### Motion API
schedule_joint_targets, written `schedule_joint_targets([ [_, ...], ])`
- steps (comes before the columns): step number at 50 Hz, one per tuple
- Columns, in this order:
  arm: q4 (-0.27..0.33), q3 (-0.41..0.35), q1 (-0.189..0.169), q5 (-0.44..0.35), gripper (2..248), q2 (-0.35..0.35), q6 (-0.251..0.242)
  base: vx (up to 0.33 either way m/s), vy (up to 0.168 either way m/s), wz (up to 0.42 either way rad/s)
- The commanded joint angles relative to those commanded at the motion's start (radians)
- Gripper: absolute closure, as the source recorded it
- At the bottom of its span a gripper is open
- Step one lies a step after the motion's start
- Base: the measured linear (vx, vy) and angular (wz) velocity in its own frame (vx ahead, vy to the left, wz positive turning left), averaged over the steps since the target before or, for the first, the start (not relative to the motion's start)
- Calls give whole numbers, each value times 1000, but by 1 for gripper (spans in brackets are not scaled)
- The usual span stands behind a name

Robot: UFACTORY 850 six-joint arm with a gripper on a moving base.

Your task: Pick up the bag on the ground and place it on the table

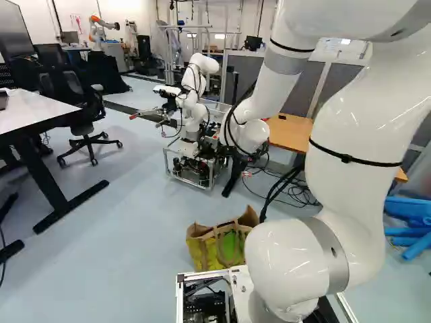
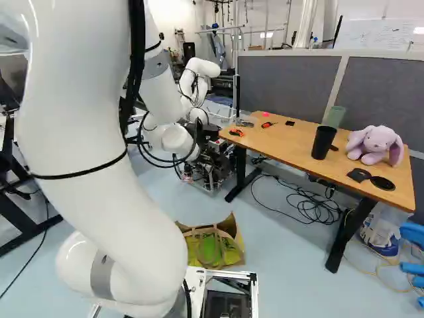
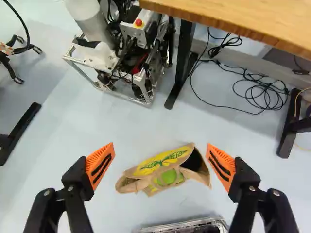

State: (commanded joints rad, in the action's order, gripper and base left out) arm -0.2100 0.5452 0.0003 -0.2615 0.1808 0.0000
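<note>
- A brown paper bag with yellow-and-green print (image 1: 219, 245) stands on the floor (image 1: 135, 202) just ahead of my base, its handles showing in both base views.
- My tool (image 3: 160, 150) is released, its two orange-padded fingers spread wide with nothing gripped; in the wrist view the bag appears below, between them and apart from both.
- My white arm (image 1: 357, 148) rises beside the bag in the left base view, arching out at the top.
- The wooden bench (image 2: 291, 147) stands beyond the bag, to its right in the right base view.
- On the bench top, a lilac plush rabbit (image 2: 374, 146) sits near a black cup (image 2: 323, 142) and a green cup (image 2: 334, 117), with a flat, round black item (image 2: 382, 183) by the near edge.
- Loose black cables (image 2: 318, 207) lie coiled on the floor under the bench.
- Another robot (image 1: 195, 101), white on a metal-framed base, stands beyond the bag, near one end of the bench.
- An office chair (image 1: 84, 108) stands at the left of the left base view.
</note>
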Motion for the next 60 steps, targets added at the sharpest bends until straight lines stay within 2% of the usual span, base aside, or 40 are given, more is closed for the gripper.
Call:
schedule_joint_targets([
  [37, -108, 229, 0, 295, 3, 268, 0, 0, 0, 0],
  [60, -168, 301, 0, 447, 3, 381, 0, 0, 0, 0],
])
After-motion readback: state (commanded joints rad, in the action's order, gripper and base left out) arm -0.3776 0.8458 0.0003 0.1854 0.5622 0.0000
